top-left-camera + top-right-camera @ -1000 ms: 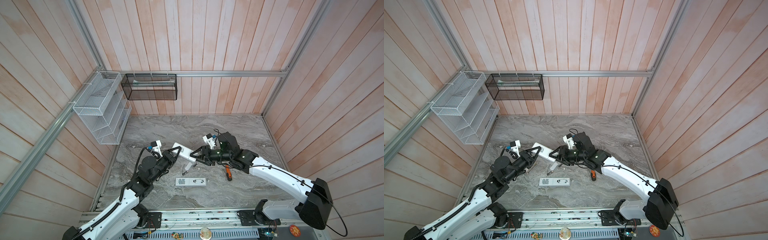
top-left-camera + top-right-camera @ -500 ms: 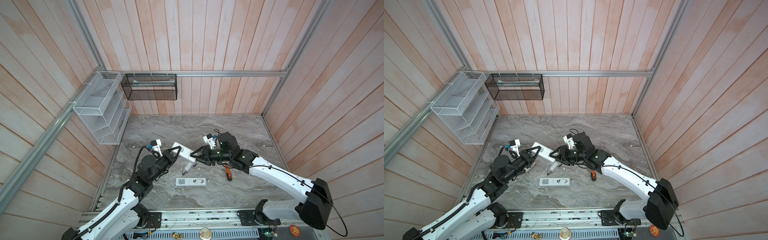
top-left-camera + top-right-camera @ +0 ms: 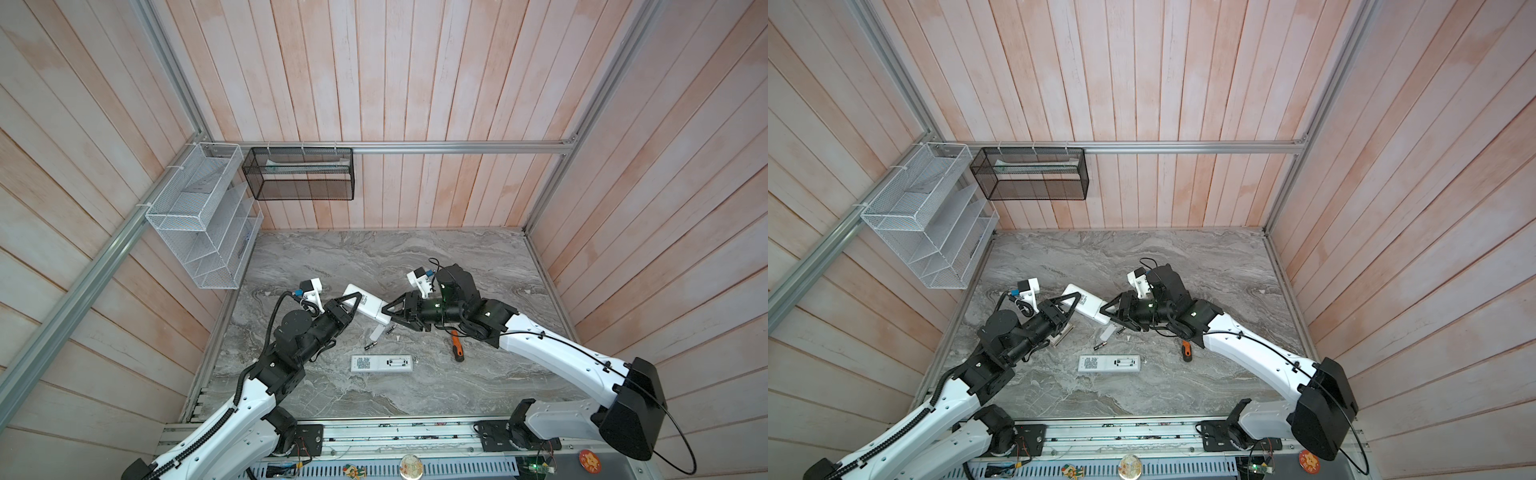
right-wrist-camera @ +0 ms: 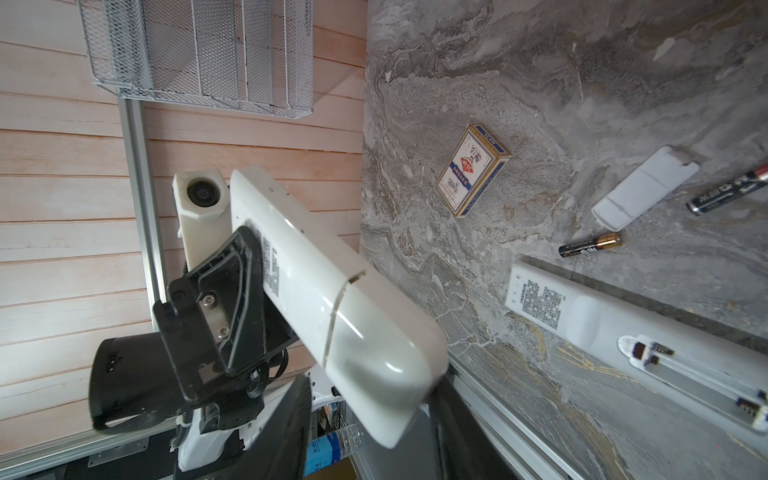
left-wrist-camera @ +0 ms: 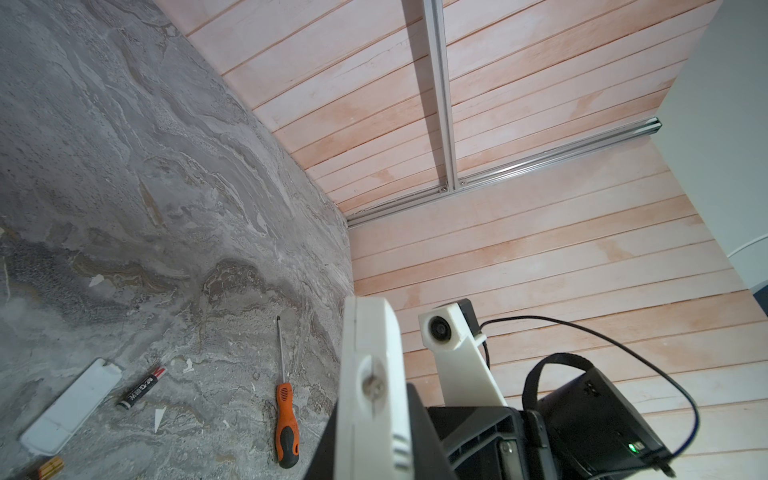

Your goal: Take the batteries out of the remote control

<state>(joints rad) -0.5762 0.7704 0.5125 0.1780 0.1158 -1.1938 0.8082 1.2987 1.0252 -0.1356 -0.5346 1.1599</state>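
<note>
My left gripper (image 3: 354, 305) is shut on a white remote control (image 3: 368, 308) and holds it above the table. Its battery cover is on, so any batteries inside are hidden. My right gripper (image 3: 388, 318) is open, with its jaws either side of the remote's free end (image 4: 374, 365). A gap shows beside one finger (image 4: 297, 419). Two loose batteries (image 3: 370, 345) (image 3: 390, 331) lie on the table below. In the right wrist view, one battery has a gold end (image 4: 590, 246) and the other battery has a red end (image 4: 727, 193). A second white remote (image 3: 381, 363) lies flat with its compartment uncovered.
A white cover (image 3: 377, 332) lies by the batteries. An orange-handled screwdriver (image 3: 456, 351) lies under my right arm. A card box (image 4: 471, 170) sits near my left arm. A white wire rack (image 3: 199, 224) and a black mesh basket (image 3: 299, 178) hang on the walls.
The right gripper's jaws have narrowed around the end of the held remote. Both arms and the things on the table have hardly moved.
</note>
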